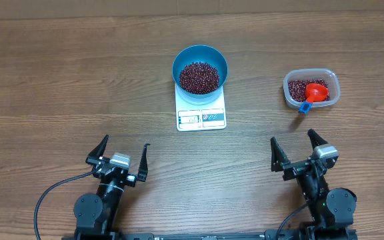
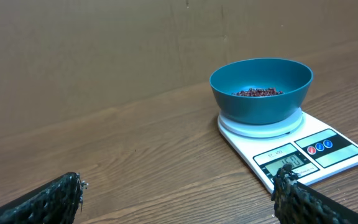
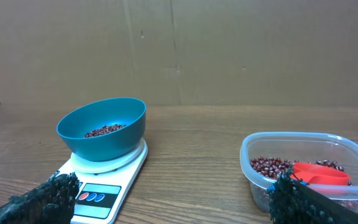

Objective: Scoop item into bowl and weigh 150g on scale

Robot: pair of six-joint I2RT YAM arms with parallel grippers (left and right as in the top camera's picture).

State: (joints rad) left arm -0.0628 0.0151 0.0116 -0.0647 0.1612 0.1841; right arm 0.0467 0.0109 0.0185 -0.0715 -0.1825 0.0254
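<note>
The bowl (image 1: 178,67) sat squarely on top of the scale (image 1: 201,115), and a dark heap of beans (image 1: 199,77) covered its bottom, well below the rim. The scooping therefore looked largely done. The scale's display faced the robot on the near edge and was lit with digits in the left wrist view, but they were too small to read. Whether the load had reached the target weight could not be told.

Well off to the right of the scale stood the clear tub (image 1: 312,71), holding a shallower layer of beans. A red scoop (image 1: 317,93) lay inside it, its blue handle tip (image 1: 305,107) poking over the wall nearest the robot. Nothing was spilled on the tabletop (image 1: 79,80) around the scale, as far as the overhead view showed.

Both arms were on the robot's side of the scale and well clear of it. The left jaws were off to its left and the right jaws off to its right, below the tub. Each pair stood spread as wide as it went and held nothing.

As a judgement, the pose read as a finished or paused pour. What was left, if anything, was a check of the display and a small correction, either another part-scoop from the tub or a few beans taken out of the bowl.
</note>
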